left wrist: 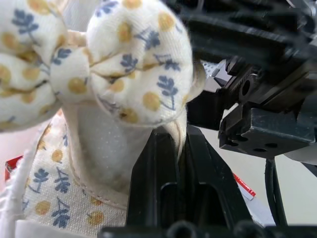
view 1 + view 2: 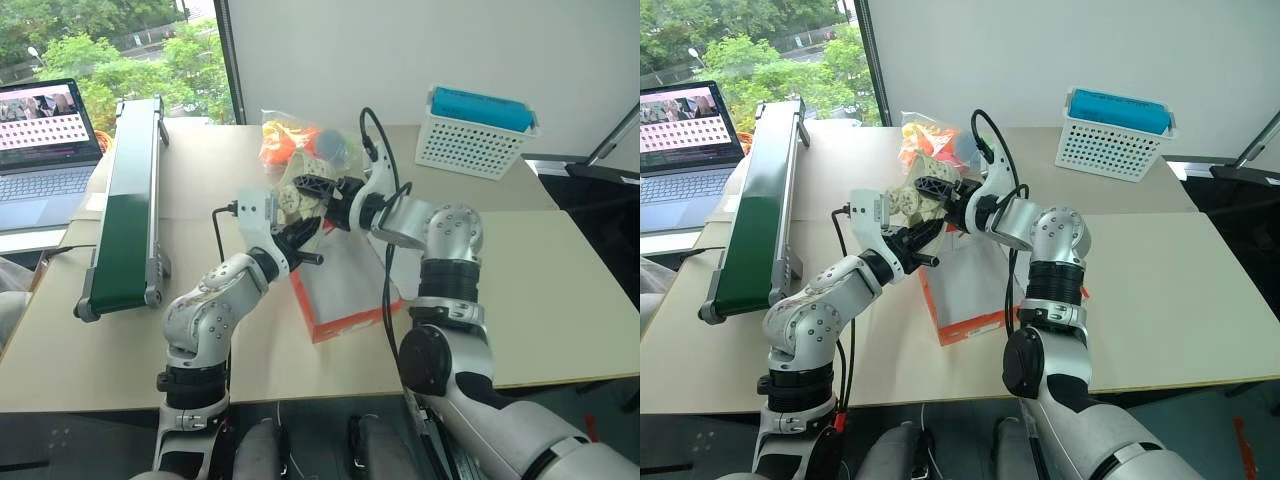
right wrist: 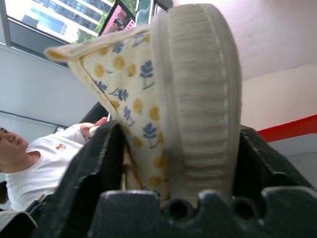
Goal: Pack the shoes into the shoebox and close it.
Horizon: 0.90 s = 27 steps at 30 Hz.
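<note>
A small cream shoe (image 2: 293, 196) with a yellow-and-blue flower print and a fabric bow (image 1: 124, 64) hangs in the air over the open red-orange shoebox (image 2: 345, 325), which has white lining. My left gripper (image 2: 303, 238) is shut on the shoe's upper edge from below. My right gripper (image 2: 318, 190) comes in from the right. Its two fingers (image 3: 99, 168) are open on either side of the shoe's ribbed sole (image 3: 198, 99). The two grippers sit close together above the box's far end.
A green conveyor (image 2: 130, 200) lies on the table's left, and a laptop (image 2: 40, 140) sits past it. A clear bag of orange and blue toys (image 2: 300, 140) lies just behind the grippers. A white basket with a blue top (image 2: 475, 135) stands far right. A person (image 3: 29, 163) sits nearby.
</note>
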Tool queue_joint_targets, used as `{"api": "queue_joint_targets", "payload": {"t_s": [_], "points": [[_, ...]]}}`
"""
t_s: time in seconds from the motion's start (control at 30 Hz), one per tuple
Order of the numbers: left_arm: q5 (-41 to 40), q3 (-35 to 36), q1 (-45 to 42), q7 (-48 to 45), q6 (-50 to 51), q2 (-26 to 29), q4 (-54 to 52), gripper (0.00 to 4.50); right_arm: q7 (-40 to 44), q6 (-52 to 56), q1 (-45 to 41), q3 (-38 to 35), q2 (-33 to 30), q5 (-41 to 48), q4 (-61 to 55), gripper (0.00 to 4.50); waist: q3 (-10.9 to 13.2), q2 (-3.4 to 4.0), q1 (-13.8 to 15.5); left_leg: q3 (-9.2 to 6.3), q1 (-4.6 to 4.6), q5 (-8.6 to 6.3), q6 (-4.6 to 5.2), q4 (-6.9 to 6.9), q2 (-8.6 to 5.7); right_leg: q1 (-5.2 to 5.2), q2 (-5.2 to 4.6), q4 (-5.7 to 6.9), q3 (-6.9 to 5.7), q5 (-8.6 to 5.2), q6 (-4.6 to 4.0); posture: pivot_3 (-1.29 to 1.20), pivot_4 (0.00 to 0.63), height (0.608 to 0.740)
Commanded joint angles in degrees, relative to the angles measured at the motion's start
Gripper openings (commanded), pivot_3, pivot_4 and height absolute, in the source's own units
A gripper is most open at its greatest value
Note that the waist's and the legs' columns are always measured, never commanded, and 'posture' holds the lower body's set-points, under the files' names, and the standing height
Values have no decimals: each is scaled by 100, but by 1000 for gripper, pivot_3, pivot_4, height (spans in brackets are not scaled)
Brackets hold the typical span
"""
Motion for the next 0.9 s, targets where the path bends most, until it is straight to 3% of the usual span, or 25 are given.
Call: {"api": "queue_joint_targets", "payload": {"t_s": [0.03,0.13,0.23,0.4,0.53,0.67,0.83,0.9], "points": [[-33,-27,-104,-13,-89,45,-173,0,24,-72,-47,226,52,154,-323,1785,0,0,1,0,0,0,0,0,0,0,0,0,0,0,0,0,150,699],[114,-113,-53,16,-123,149,-149,0,-40,-81,-26,299,40,137,-301,1011,0,0,1,0,0,0,0,0,0,0,0,0,1,0,0,0,150,699],[373,-313,16,32,-170,340,-108,0,-58,-140,-8,359,27,133,-285,1011,0,1,1,0,0,0,0,-1,0,0,2,0,1,0,0,0,150,699],[346,-397,51,-127,-263,453,-310,1801,-171,-359,34,264,37,148,-302,989,1,2,2,1,0,0,0,-1,1,0,2,-1,2,0,0,0,150,699],[223,-395,118,-428,-222,712,-498,1801,-548,-934,43,-6,-109,-23,-148,989,1,2,1,1,-1,0,0,0,1,-2,2,-1,3,0,0,0,150,699],[-25,-214,217,-600,-127,879,-720,1801,-559,-1489,-25,166,-720,-426,-33,989,3,4,37,0,-2,0,0,0,-1,-1,-1,-2,3,-2,2,0,150,699],[-418,-59,365,-675,57,888,-926,1801,-81,-1136,-142,574,-1436,-534,127,989,5,7,18,0,-7,-1,2,-2,-2,-2,-1,-14,3,-2,3,0,150,699],[-465,-110,520,-842,92,1073,-999,1801,202,-414,-257,660,-1709,-293,259,989,7,11,-49,5,-4,-1,1,-4,2,-4,5,-14,10,-2,3,0,150,699]]}}
